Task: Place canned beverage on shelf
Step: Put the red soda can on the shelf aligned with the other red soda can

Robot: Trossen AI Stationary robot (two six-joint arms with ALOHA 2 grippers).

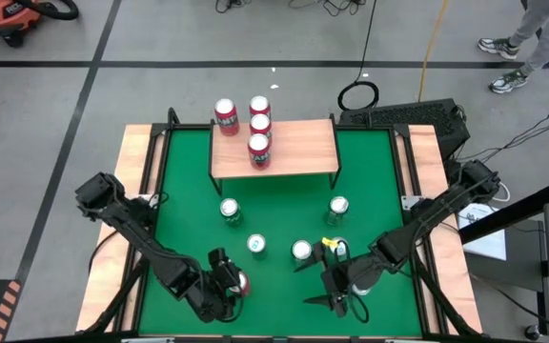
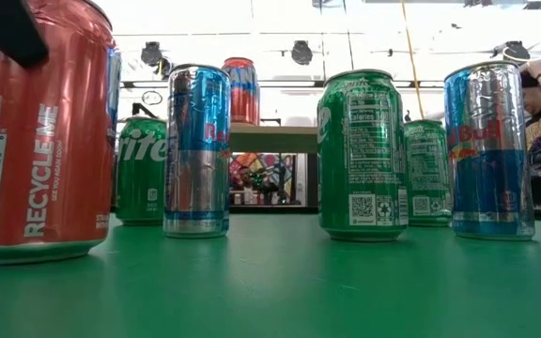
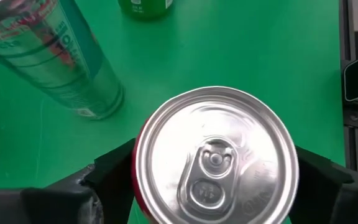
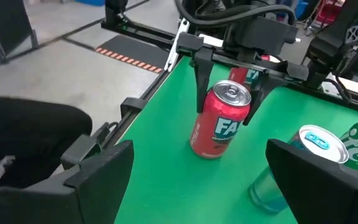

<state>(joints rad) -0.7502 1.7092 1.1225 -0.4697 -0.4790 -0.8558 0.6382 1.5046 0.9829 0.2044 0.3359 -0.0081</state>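
**A:** Since the left jaws [image 4: 225,78] sit wide on either side of the red can [image 4: 219,121] without pinching it yet, should they just squeeze?

**B:** I'd center first. The can stands upright on the counter [image 1: 274,224] between them. Grab below the rim, lift straight. Right jaws [image 1: 336,286] idle nearby, spread wide, nothing between. Shelf [image 1: 298,148] is well beyond.

The high view looks straight down over the whole green worktop [image 1: 189,191]. The low view sits level, close to a red Fanta can [image 2: 36,141] that both wrist views share.
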